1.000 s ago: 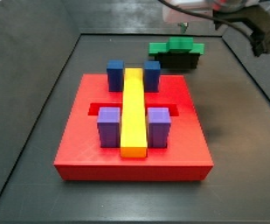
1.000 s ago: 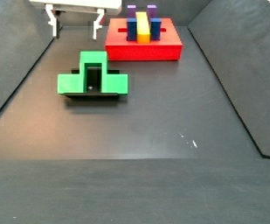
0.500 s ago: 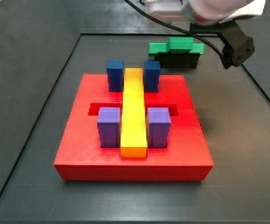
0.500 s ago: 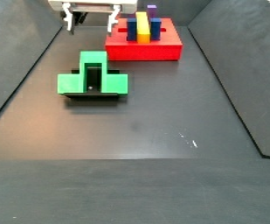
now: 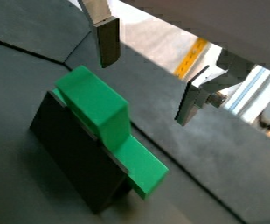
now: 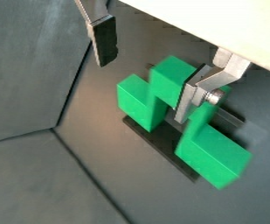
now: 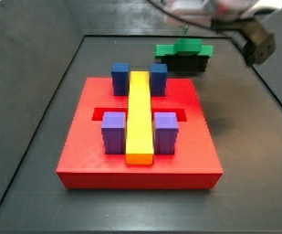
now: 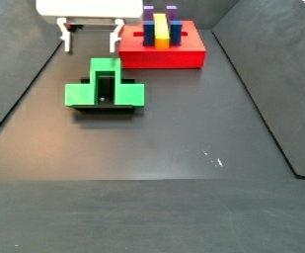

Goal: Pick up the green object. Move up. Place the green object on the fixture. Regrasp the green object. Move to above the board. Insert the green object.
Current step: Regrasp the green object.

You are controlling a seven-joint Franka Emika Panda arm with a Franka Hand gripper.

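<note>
Since the earlier frames the gripper [image 8: 90, 38] has shifted over the counter, jaws wide and empty, apparently lining up above the green object [image 8: 105, 86] for the regrasp. One red board [image 7: 140, 137] carries one yellow bar, two blue and two purple blocks. One fixture [image 5: 72, 156] bears the one green object.

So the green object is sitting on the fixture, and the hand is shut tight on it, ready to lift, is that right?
Not quite. The green object does sit on the fixture, but the hand is open, not shut on it. In both wrist views its fingers stand wide apart and clear of the piece, touching nothing.
</note>
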